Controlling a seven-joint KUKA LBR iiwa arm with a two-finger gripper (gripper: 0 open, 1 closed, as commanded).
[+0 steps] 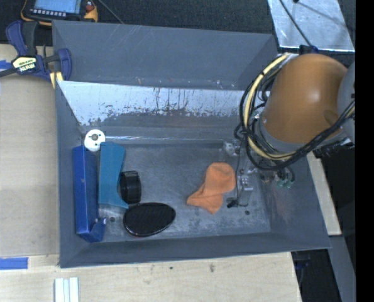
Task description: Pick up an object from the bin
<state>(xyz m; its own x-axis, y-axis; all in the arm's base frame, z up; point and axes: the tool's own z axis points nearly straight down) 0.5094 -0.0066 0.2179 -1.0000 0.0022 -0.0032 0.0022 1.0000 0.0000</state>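
The claw (pixel 242 194) hangs low over the right part of the bin's floor, under the arm's rounded orange-brown cover (pixel 303 96) and a loop of cables, and it cannot be told whether it is released or clenched. The grey metal bin (pixel 174 115) has sloping walls, and its back wall is scuffed and streaked. The biggest thing in it is a long dark blue box (pixel 83 194) lying along the left wall. A flat light blue block (pixel 110 172) lies right against the box's inner side. The orange cloth (pixel 213 186) is the thing nearest the claw. It is a soft, crumpled piece bunched into a rough wedge with a folded tip pointing lower left. It lies right of the floor's middle, with its right edge just beside the claw (contact cannot be made out). A glossy black oval piece (pixel 149 220) rests near the front wall, just right of the blue things. A small black cylinder (pixel 130 186) sits just above it, against the light blue block. A little white round cap (pixel 94 139) lies at the far end of the blue box.
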